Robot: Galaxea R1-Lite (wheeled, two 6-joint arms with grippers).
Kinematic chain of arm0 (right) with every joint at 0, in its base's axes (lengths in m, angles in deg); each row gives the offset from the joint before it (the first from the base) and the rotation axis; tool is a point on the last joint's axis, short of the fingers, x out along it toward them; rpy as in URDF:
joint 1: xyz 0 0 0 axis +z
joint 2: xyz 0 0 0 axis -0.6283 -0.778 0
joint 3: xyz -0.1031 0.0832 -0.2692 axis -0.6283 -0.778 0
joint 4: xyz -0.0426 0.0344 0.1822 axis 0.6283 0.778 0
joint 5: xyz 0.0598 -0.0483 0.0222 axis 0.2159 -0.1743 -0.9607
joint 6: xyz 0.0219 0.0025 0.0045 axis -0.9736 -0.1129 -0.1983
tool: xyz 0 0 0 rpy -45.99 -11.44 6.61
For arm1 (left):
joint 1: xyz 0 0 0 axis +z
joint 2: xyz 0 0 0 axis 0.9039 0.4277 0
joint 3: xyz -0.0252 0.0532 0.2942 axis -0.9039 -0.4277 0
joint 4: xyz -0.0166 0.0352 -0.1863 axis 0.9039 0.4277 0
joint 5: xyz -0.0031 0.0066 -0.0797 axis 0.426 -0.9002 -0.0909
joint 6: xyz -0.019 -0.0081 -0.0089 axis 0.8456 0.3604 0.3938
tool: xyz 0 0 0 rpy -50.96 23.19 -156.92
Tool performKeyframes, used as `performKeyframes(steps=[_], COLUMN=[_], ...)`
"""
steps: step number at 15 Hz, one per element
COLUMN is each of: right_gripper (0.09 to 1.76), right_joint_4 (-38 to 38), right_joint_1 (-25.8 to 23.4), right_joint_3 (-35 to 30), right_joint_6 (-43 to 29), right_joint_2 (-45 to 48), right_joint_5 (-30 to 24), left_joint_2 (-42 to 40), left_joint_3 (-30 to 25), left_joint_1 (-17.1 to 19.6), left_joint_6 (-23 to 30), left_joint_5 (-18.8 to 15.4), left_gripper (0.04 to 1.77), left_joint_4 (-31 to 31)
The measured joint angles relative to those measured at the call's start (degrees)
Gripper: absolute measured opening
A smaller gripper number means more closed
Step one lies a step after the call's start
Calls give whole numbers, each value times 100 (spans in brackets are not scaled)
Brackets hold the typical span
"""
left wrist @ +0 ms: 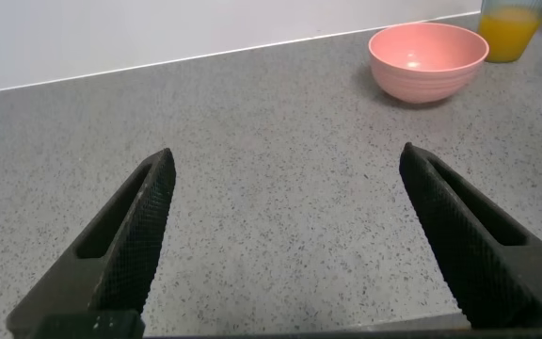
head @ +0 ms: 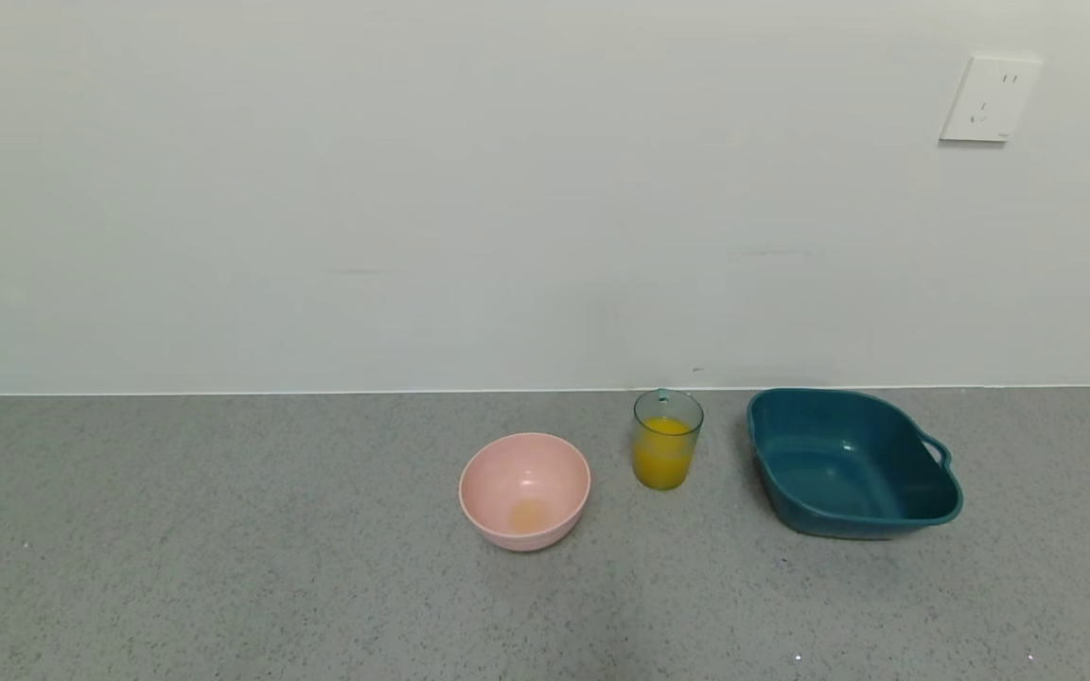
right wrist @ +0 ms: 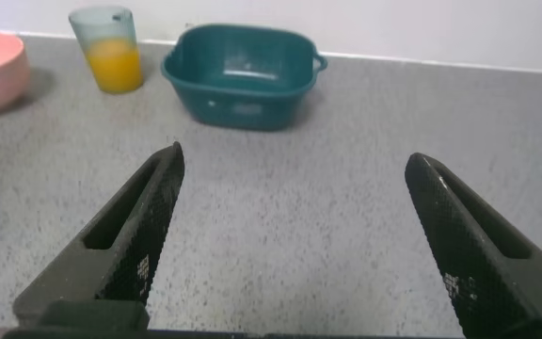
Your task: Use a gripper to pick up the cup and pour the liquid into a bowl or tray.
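Translucent blue-green ribbed plastic cup [head: 667,439], holding orange liquid [head: 663,454], was found upright between pink bowl [head: 524,491] and teal squarish basin [head: 850,463]. Right tool [right wrist: 294,231], released, was judged nearer; left tool [left wrist: 290,231] likewise released.

Colour rundown: the small translucent blue-green plastic cup [head: 667,439] has a pale tint, and the opaque liquid [head: 663,456] inside it is a bright orange-yellow. The squarish plastic basin [head: 852,465] is a solid dark teal all over, loop handle included. The round plastic bowl [head: 524,491] is pale pink with a faint yellowish smudge at the bottom. The stone-look countertop [head: 223,549] is mid grey with fine dark and light speckles. The wall [head: 413,189] is plain off-white, and the wall socket [head: 990,98] is white. Both the left gripper [left wrist: 285,245] and the right gripper [right wrist: 294,245] have black fingers with a fine dotted texture.
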Motion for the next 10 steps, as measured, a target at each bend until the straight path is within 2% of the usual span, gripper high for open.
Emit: performKeyframes(steps=[5, 10], right_gripper=[171, 171], right_joint_4=[-5, -22], right_joint_1=[7, 7], right_joint_3=[1045, 2433], right_joint_6=[72, 221], right_joint_2=[-556, -2136], right_joint_5=[-11, -38], left_joint_2=[0, 0], left_joint_3=[0, 0], left_joint_1=[0, 0], left_joint_6=[0, 0], left_joint_5=[0, 0], left_gripper=[172, 172], left_joint_4=[0, 0])
